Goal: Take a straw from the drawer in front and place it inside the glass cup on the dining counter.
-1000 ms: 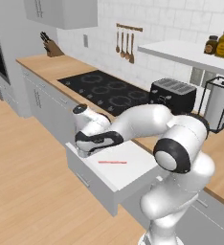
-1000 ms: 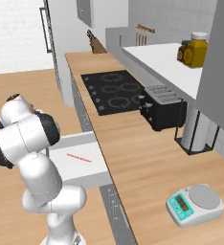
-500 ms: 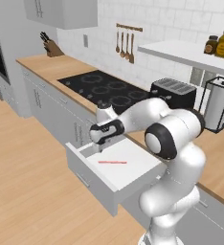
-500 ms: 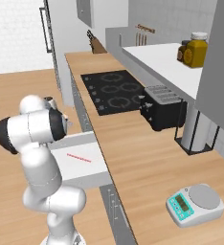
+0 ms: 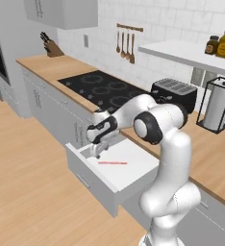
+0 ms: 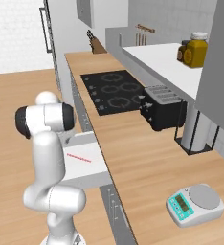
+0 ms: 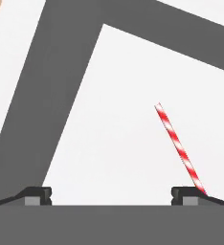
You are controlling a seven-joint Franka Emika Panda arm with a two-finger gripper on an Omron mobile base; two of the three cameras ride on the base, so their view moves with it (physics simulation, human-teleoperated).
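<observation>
The drawer (image 5: 91, 178) stands pulled out below the wood counter, its white floor (image 7: 109, 119) bare apart from the straw. The straw (image 5: 112, 163), red-and-white striped, lies flat in the middle of the drawer (image 6: 92, 167), as the right base view also shows (image 6: 79, 158). My gripper (image 5: 96, 150) points down over the drawer's left end, open and holding nothing. In the hand view the straw (image 7: 177, 144) runs slantwise, and its near end reaches my right fingertip (image 7: 186, 193); the gripper (image 7: 111, 196) is wide open. The glass cup and the dining counter are out of view.
The counter edge (image 5: 133, 139) overhangs the drawer's rear. Behind it sit a black cooktop (image 5: 105, 89), a black toaster (image 5: 174, 93) and a paper-towel holder (image 5: 218, 110). A kitchen scale (image 6: 195, 203) lies further right on the counter. Wood floor (image 5: 28, 192) stretches to the left.
The arm has folded back toward the counter, and the hand has tipped downward over the drawer's left end. The jaws stayed open and the straw has not moved.
</observation>
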